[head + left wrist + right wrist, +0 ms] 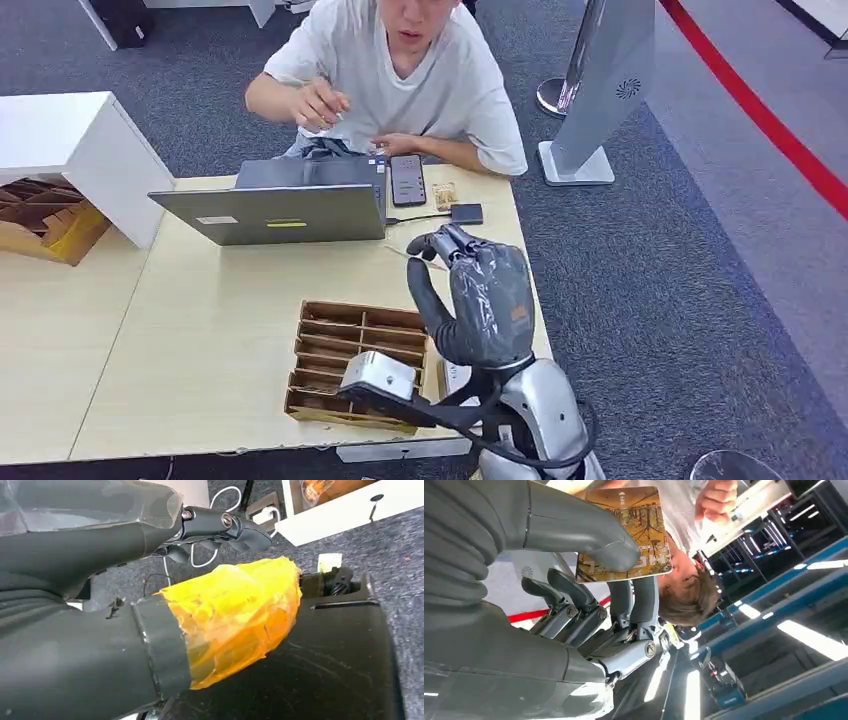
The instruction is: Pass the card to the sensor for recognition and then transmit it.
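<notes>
Your right hand [478, 300] pinches the card [626, 532] between thumb and fingers, raised above the table [210, 330] toward the seated person [400, 60]; only the handover apparently remains.

Right hand [478, 292] raised, thumb and fingers pinching.
</notes>
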You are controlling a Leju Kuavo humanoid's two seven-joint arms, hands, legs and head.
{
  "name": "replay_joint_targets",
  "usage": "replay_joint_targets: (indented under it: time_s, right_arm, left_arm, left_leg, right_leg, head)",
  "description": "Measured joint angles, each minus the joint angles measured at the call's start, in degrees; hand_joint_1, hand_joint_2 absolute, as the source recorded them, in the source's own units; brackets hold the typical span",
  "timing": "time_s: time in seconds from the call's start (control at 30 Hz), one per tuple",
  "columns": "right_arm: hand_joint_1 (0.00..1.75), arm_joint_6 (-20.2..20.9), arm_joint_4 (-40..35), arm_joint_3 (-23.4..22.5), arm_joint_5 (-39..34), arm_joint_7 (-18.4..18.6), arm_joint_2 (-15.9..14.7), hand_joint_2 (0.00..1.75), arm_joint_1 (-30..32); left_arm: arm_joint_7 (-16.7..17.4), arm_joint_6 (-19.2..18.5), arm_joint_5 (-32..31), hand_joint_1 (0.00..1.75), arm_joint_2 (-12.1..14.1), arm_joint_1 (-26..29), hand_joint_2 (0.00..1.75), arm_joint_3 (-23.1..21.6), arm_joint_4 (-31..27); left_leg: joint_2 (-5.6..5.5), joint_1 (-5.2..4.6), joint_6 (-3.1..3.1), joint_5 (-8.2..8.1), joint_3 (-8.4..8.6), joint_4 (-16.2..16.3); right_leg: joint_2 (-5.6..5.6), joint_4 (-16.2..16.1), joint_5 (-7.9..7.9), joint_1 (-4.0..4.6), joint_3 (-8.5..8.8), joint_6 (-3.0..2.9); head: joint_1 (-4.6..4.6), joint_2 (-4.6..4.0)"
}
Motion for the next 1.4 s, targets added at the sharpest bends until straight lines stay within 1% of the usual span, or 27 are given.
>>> replay_joint_targets:
  time_s: [0.2, 0.37, 0.63, 0.8, 0.83, 0.87, 0.93, 1.17, 1.2, 1.4]
  right_arm:
    - [1.75, 1.25, 0.39, -0.79, -0.04, 0.15, 0.0, 1.75, -2.19]
    - [1.75, 3.26, 2.66, -2.4, 1.57, 1.81, 0.0, 1.75, -4.38]
    - [1.75, 4.0, 7.12, -5.53, 2.23, 2.51, 0.02, 1.75, -6.24]
    - [1.75, 3.98, 8.59, -6.54, 2.03, 2.29, 0.18, 1.75, -6.72]
    - [1.5, 3.96, 8.68, -6.6, 1.9, 2.14, 0.31, 1.75, -6.73]
    - [0.96, 3.98, 8.7, -6.64, 1.62, 1.88, 0.46, 1.75, -6.73]
    - [0.0, 3.98, 8.7, -6.64, 1.38, 1.55, 0.61, 1.75, -6.77]
    - [0.0, 4.06, 8.04, -6.25, 0.92, 0.79, 0.96, 1.75, -6.64]
    - [0.0, 4.06, 7.83, -6.1, 0.92, 0.79, 0.96, 0.0, -6.59]
    - [0.0, 3.69, 4.89, -5.07, -0.44, -0.26, 0.96, 0.0, -4.8]
  left_arm:
    - [-1.09, 0.81, 0.52, 0.0, -0.02, -0.05, 0.0, 0.02, 0.0]
    - [-2.01, 1.46, 0.85, 0.0, -0.11, -0.22, 0.0, 0.07, 0.0]
    - [-2.45, 1.77, 0.98, 0.0, -0.31, -0.41, 0.0, 0.11, -0.28]
    - [-2.49, 1.99, 0.83, 0.0, -0.28, -0.68, 0.0, 0.26, -0.48]
    - [-2.49, 2.03, 0.81, 0.0, -0.28, -0.7, 0.0, 0.35, -0.48]
    - [-2.49, 2.08, 0.81, 0.0, -0.28, -0.71, 0.0, 0.46, -0.48]
    - [-2.47, 2.08, 0.81, 0.0, -0.28, -0.78, 0.0, 0.57, -0.55]
    - [-2.32, 2.29, 0.81, 0.0, -0.22, -0.89, 0.0, 1.51, -0.57]
    - [-2.29, 2.34, 0.83, 0.0, -0.2, -0.89, 0.0, 1.55, -0.57]
    - [-1.53, 2.45, 0.83, 0.0, -0.04, -0.89, 0.0, 1.92, -0.57]
  left_leg:
    - [0.0, 0.0, 0.0, 0.0, 0.0, 0.0]
    - [0.0, 0.0, 0.0, 0.01, 0.0, 0.0]
    - [-0.01, 0.0, 0.0, 0.0, 0.0, 0.01]
    - [-0.01, 0.0, 0.0, 0.0, 0.0, 0.01]
    - [0.0, 0.0, 0.0, 0.0, 0.0, 0.01]
    - [0.0, 0.0, 0.0, 0.0, 0.0, 0.01]
    - [-0.01, 0.0, 0.0, 0.0, 0.0, 0.01]
    - [0.0, 0.0, 0.0, 0.0, 0.0, 0.01]
    - [-0.01, 0.0, 0.0, 0.0, 0.0, 0.01]
    - [-0.01, 0.0, 0.0, 0.0, 0.0, 0.01]
  right_leg:
    - [0.0, 0.0, 0.0, 0.0, 0.0, 0.0]
    - [0.0, 0.0, 0.0, 0.0, 0.0, 0.0]
    - [0.0, 0.0, 0.01, 0.0, 0.0, 0.0]
    - [0.0, 0.0, 0.01, 0.0, 0.0, 0.0]
    - [0.0, 0.0, 0.01, 0.0, 0.0, 0.0]
    - [0.0, 0.0, 0.01, 0.0, 0.0, 0.0]
    - [0.0, 0.0, 0.01, 0.0, 0.0, 0.0]
    - [0.0, 0.0, 0.01, 0.0, 0.0, 0.0]
    - [0.0, 0.0, 0.01, 0.0, 0.0, 0.0]
    - [0.0, 0.0, 0.0, 0.0, -0.01, 0.0]
  head:
    - [0.0, 0.0]
    - [0.02, 0.0]
    - [0.0, 0.0]
    - [0.0, 0.0]
    - [0.0, 0.0]
    - [0.0, 0.0]
    - [0.0, 0.0]
    - [0.0, 0.0]
    - [0.0, 0.0]
    - [0.0, 0.0]
